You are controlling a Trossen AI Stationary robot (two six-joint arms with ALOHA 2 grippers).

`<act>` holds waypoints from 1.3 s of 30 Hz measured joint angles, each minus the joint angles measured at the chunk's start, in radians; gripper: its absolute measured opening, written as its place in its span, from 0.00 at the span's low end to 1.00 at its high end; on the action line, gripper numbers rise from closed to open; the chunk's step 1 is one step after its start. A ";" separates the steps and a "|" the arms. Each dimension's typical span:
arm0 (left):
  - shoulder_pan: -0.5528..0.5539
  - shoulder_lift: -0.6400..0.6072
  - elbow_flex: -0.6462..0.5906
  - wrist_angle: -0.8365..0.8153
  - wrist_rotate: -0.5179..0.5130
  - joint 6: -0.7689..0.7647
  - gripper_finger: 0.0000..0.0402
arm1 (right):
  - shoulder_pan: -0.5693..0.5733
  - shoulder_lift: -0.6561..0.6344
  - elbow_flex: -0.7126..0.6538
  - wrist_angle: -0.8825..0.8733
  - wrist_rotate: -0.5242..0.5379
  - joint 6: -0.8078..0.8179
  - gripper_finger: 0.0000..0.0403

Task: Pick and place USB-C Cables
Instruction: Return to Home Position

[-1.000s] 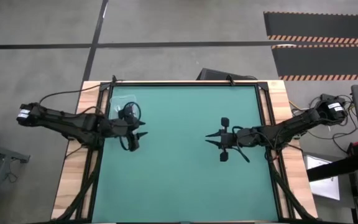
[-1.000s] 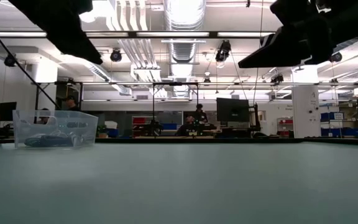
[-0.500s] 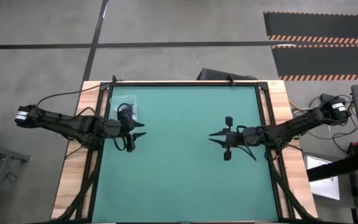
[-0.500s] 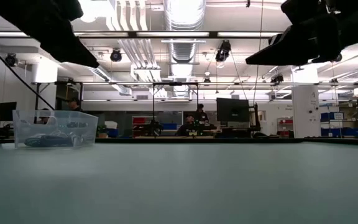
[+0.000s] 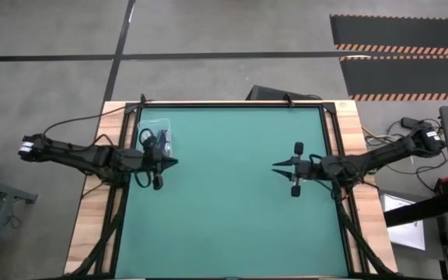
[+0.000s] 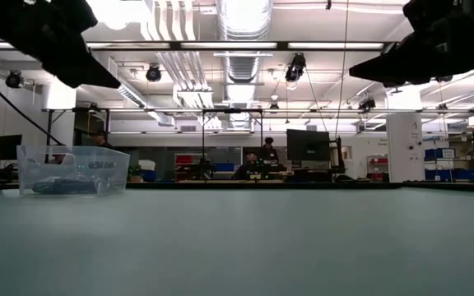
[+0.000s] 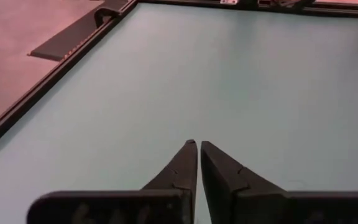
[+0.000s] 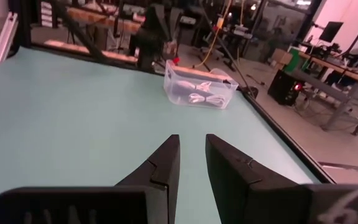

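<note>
A clear plastic bin (image 5: pixel 156 132) stands at the table's far left; it also shows in the low view (image 6: pixel 72 170) and the right wrist view (image 8: pixel 199 91). Cable bundles lie on its floor: pale ones (image 8: pixel 204 98) and a black one (image 5: pixel 156 140). I cannot tell the colours further. My left gripper (image 5: pixel 174 162) (image 7: pixel 197 144) is shut and empty above the mat, just near of the bin. My right gripper (image 5: pixel 275 166) (image 8: pixel 191 140) hangs above the mat's right half, its fingers a narrow gap apart and empty.
The green mat (image 5: pixel 232 218) is bordered by dark rails and a wooden frame (image 5: pixel 92 225). Beyond the far edge, the low view shows a workshop with desks, monitors and people (image 6: pixel 263 156).
My left gripper has drawn back slightly toward the table's left edge, but still partly hides the bin. My right gripper has drawn back toward the table's right edge. Only the right arm has risen in the low view.
</note>
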 joint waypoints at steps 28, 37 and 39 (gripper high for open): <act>0.000 -0.451 -0.295 0.146 0.080 0.052 0.00 | 0.000 -0.342 -0.152 -0.001 -0.005 -0.063 0.17; 0.000 -0.572 -0.344 0.154 0.098 0.096 0.00 | 0.000 -0.427 -0.153 -0.039 -0.005 -0.111 0.17; 0.000 -0.575 -0.360 0.154 0.100 0.097 0.00 | 0.000 -0.445 -0.153 -0.041 -0.005 -0.128 0.17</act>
